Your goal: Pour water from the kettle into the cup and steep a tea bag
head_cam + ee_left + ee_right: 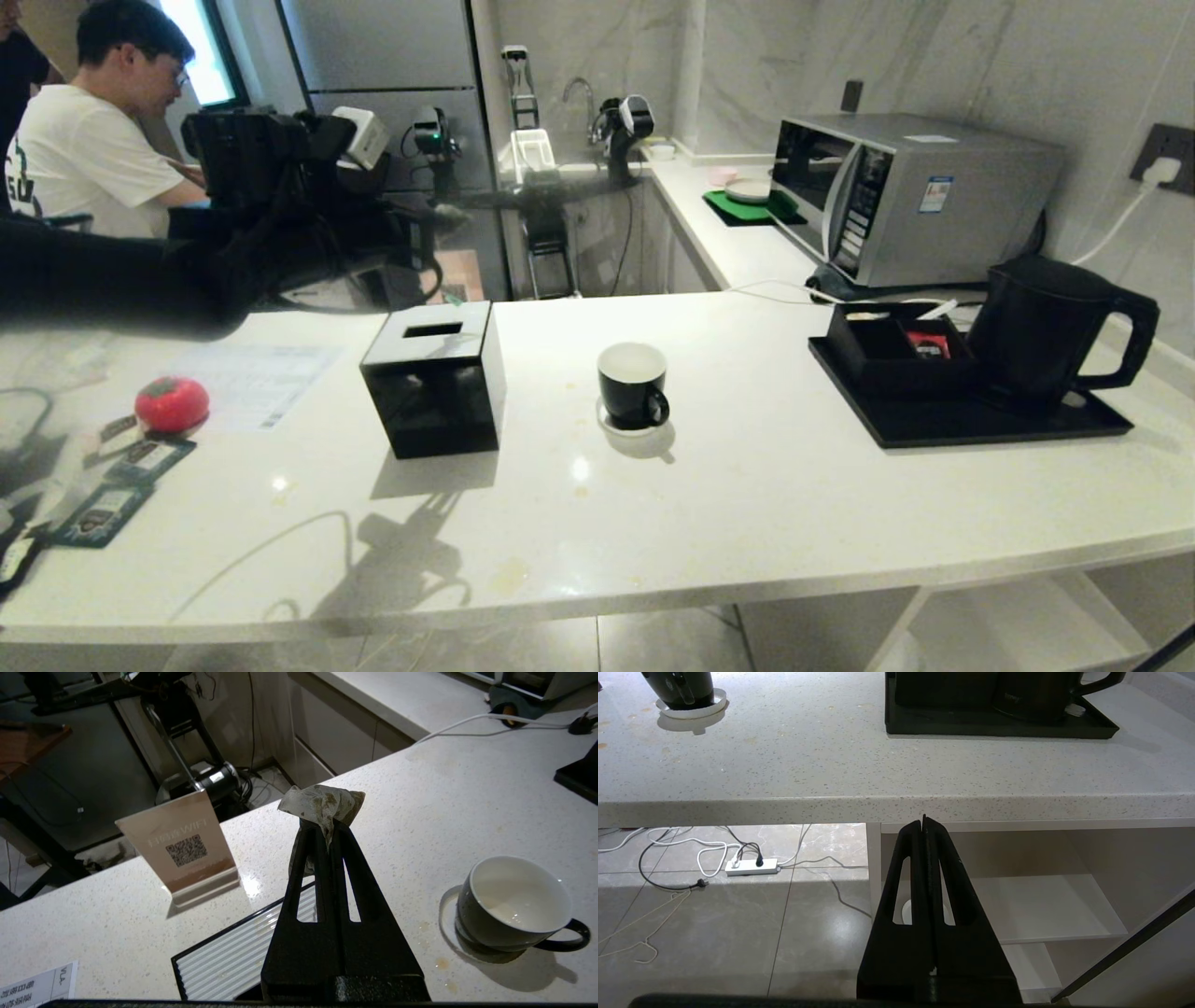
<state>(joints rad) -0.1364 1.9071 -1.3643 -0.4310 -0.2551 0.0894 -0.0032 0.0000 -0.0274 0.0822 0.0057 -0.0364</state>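
Black left gripper (329,823) pinches the crumpled tea bag (322,805), blurred in head view; stand card's (182,851) QR print unreadable; right gripper (924,823) clamped empty.

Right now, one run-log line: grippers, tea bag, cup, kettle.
left gripper: shut on tea bag, above counter | right gripper: shut, empty, below counter edge | cup: on saucer | kettle: on black tray

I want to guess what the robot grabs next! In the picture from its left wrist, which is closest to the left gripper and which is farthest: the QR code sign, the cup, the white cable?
From the left gripper, shut on the tea bag:
1. QR code sign, beside it at the counter's edge.
2. Cup, on the opposite side, on its saucer.
3. White cable, far across the counter.
Sign and cup are nearly level.
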